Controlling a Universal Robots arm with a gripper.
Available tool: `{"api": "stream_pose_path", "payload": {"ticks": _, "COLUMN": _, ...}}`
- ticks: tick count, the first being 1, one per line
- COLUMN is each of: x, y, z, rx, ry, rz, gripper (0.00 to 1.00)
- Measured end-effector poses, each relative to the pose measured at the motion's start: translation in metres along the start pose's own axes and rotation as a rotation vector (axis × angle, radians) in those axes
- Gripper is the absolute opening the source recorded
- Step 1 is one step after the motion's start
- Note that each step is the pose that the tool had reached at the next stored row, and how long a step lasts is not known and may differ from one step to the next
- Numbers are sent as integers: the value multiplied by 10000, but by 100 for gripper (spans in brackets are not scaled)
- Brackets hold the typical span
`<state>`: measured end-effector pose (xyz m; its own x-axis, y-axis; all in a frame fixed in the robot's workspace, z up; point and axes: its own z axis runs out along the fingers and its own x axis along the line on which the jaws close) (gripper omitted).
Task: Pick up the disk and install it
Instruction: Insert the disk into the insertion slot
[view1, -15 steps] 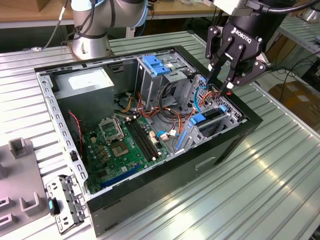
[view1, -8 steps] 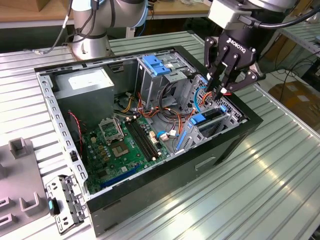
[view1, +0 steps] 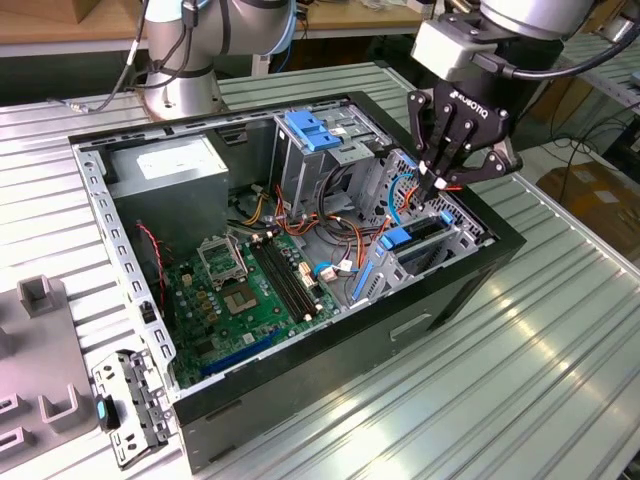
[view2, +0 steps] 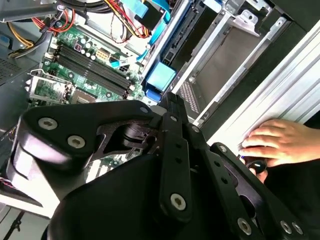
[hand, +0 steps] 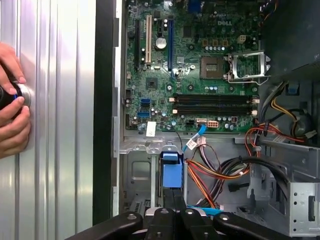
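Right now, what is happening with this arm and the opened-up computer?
A robot arm's claw, closed, hangs over the drive bay at the exterior view's right end of an open computer case. The blue-framed disk stands on edge in that bay, just under the claw tips. A person's hand rests on a small knob on the table beside the case.

the arm comes in high at the exterior view's far right. its black gripper points down, both fingers drawn together so the tips meet.
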<state>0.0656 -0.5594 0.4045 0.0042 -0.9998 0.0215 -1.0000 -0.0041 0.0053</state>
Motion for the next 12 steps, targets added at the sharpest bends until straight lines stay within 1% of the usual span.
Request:
{"api": "stream_pose_path", "payload": {"ticks": 2, "x": 3, "y": 9, "z": 36, "rx": 4, "ry": 2, "rz": -6, "gripper": 11}}
{"api": "stream_pose_path", "payload": {"ticks": 3, "x": 2, "y": 9, "z": 77, "rx": 4, "ry": 2, "rz": -7, "gripper": 11}}
{"api": "stream_pose_path", "payload": {"ticks": 5, "x": 1, "y": 9, "z": 116, "rx": 4, "ry": 0, "rz": -7, "gripper": 11}}
{"api": "stream_pose_path", "payload": {"ticks": 8, "x": -1, "y": 9, "z": 216, "rx": 4, "ry": 1, "rz": -7, "gripper": 11}}
{"api": "stream_pose_path", "payload": {"ticks": 11, "x": -3, "y": 8, "z": 276, "rx": 5, "ry": 1, "rz": -6, "gripper": 11}}
{"api": "stream_pose_path", "payload": {"ticks": 12, "x": -3, "y": 8, "z": 276, "rx": 5, "ry": 3, "rz": -6, "gripper": 11}}
